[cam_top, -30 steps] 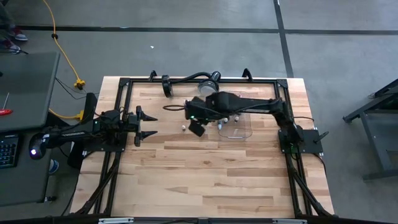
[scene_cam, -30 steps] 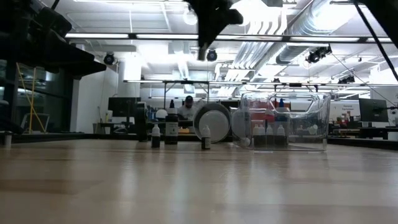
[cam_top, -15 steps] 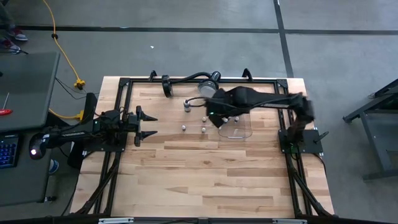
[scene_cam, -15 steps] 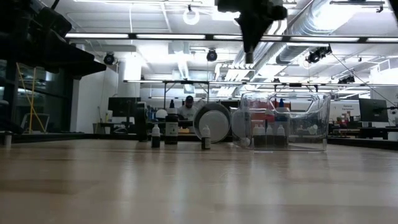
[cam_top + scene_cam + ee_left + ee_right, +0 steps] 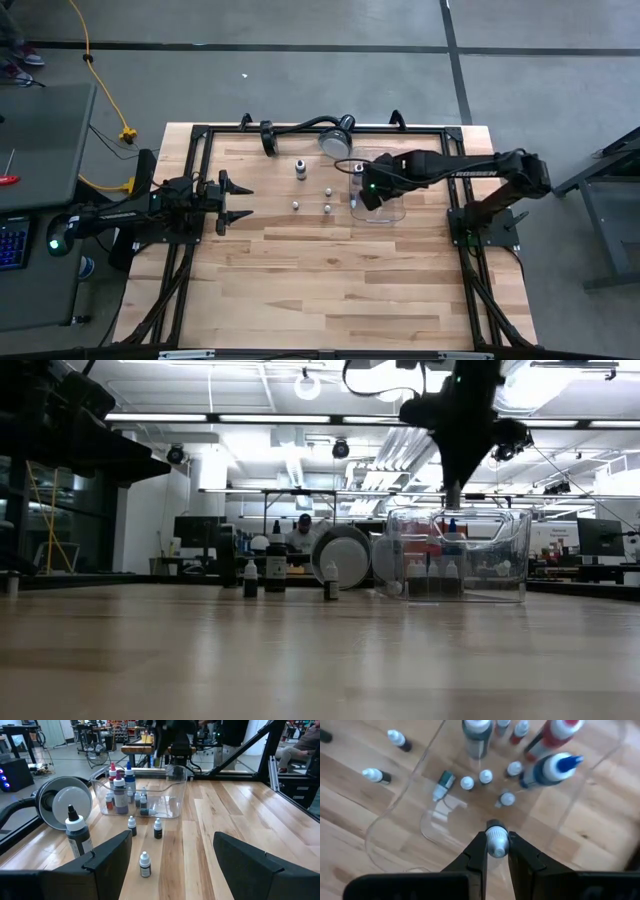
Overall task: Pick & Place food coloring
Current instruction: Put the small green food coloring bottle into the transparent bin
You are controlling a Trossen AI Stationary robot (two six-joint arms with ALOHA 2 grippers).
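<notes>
A clear plastic tray (image 5: 392, 211) stands right of the table's centre with several food coloring bottles (image 5: 485, 776) upright in it and one lying on its side (image 5: 441, 786). Three small bottles (image 5: 327, 208) and a taller dark one (image 5: 300, 168) stand loose on the wood left of the tray. My right gripper (image 5: 363, 192) hangs over the tray's left part, shut on a small white-capped bottle (image 5: 496, 843). My left gripper (image 5: 236, 201) waits open at the table's left side, level, pointing toward the bottles. My right gripper pinches the small bottle's white ribbed cap (image 5: 496, 848) between its two fingertips. The fingers point steeply down from above. The bottle hangs below them, lifted clear over the tray's inside (image 5: 470, 815); its dark body shows just beyond the cap.
A round silver lamp head (image 5: 335, 139) on a black gooseneck lies at the far edge behind the loose bottles. A black frame (image 5: 200, 135) runs along the table's sides. Bare wood stretches across the near half (image 5: 330, 290).
My right gripper has swung toward the table's right edge, from above the loose bottles to above the tray, sinking somewhat and rolling about its own axis. It has stayed shut on the small bottle throughout.
</notes>
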